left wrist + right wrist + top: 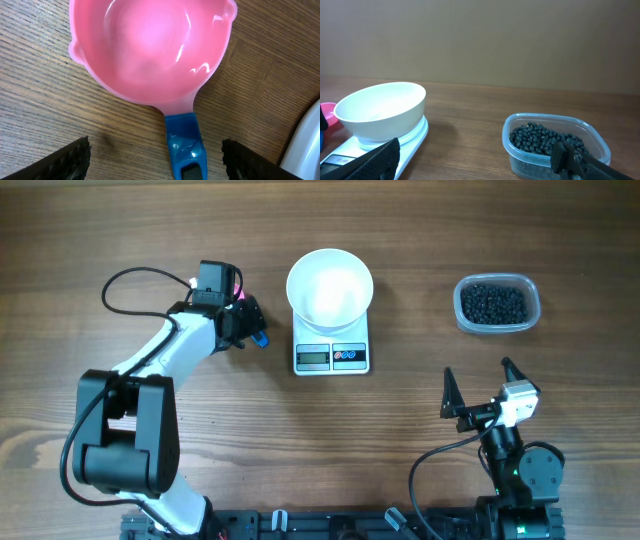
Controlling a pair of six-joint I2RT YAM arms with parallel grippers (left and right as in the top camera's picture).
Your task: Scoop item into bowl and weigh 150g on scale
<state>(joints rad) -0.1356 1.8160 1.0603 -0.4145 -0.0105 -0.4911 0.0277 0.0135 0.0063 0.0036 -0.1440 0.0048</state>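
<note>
The white bowl stands empty on the white scale at the back centre; the right wrist view shows the bowl and scale at the left. Black beans fill a clear tub at the back right, and the beans lie low right in the right wrist view. A pink scoop with a blue handle lies on the table left of the scale. My left gripper is open, its fingers on either side of the handle without touching it. My right gripper is open and empty near the front.
The left arm reaches from the front left to the scoop's blue handle, with a black cable looping behind it. Bare wood lies between the scale and the tub.
</note>
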